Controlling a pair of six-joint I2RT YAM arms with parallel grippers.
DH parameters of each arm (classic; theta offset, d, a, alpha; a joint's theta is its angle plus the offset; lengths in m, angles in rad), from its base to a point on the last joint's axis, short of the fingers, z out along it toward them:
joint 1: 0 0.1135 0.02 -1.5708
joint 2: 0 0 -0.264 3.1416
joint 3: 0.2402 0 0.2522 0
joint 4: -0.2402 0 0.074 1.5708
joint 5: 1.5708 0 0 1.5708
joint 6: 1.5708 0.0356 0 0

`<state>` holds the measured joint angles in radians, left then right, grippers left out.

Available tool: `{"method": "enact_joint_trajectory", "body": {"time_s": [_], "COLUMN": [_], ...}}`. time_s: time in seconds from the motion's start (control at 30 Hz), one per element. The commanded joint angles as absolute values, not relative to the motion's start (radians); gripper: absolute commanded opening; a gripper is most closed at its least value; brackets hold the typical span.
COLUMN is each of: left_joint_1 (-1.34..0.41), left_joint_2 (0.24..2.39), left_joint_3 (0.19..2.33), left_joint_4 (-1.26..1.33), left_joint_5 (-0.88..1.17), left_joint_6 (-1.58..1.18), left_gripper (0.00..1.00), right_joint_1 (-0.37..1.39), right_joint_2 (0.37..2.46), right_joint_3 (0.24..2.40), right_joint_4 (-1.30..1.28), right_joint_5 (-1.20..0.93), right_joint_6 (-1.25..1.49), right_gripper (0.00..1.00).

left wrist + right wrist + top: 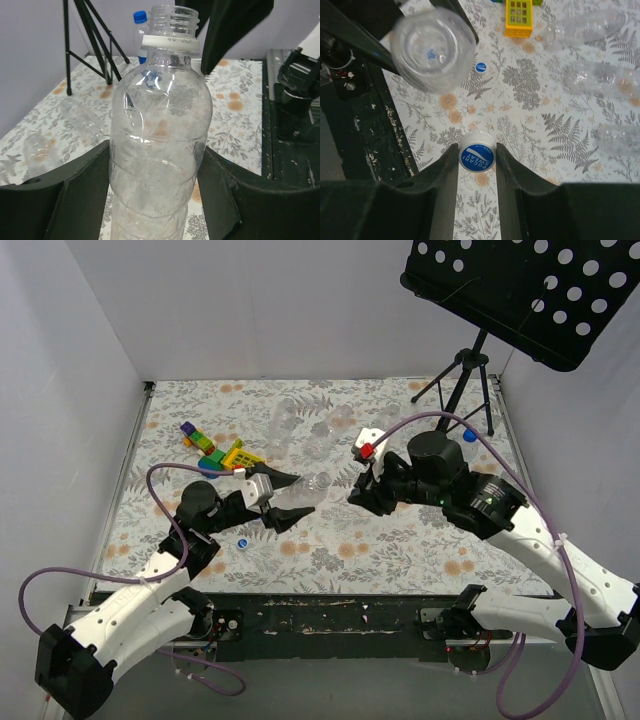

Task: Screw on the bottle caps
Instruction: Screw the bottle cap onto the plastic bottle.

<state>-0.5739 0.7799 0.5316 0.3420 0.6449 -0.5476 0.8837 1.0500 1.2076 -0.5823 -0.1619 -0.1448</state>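
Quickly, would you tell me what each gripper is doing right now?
Left gripper: closed on the clear bottle.
Right gripper: closed on a blue cap.

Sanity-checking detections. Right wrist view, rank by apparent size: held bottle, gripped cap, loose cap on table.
1. held bottle
2. gripped cap
3. loose cap
This is apparent size only. The gripped cap sits nearer the camera, so the two caps may truly match.

Blue cap [476, 158] in right tool [476, 149]
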Motion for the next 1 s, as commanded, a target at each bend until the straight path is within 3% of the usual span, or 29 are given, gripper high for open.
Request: {"method": "enact_joint_trajectory", "body": {"time_s": [0.0,0.3,0.97], "left_joint_1": [-0.594,-0.623,-0.638], "left_joint_2": [0.808,0.861,0.882], "left_joint_3": [0.554,0.569,0.584], "left_joint_4": [0.307,0.276,0.264], "left_joint_5": [0.752,0.778,0.838], "left_joint_6": [-0.509,-0.5,-0.5], "left_gripper": [0.35,0.33,0.28], "right_joint_1": [0.879,0.879,0.877], "right_joint_2": [1.032,1.037,1.095], "right_joint_3": [1.322,1.45,1.445], "right_joint_4": [-0.641,-0.701,-0.715], "right_joint_5": [-0.277,-0.379,-0.491], "right_joint_6": [-0.216,-0.273,-0.319], "right_gripper": [0.09,0.09,0.09]}}
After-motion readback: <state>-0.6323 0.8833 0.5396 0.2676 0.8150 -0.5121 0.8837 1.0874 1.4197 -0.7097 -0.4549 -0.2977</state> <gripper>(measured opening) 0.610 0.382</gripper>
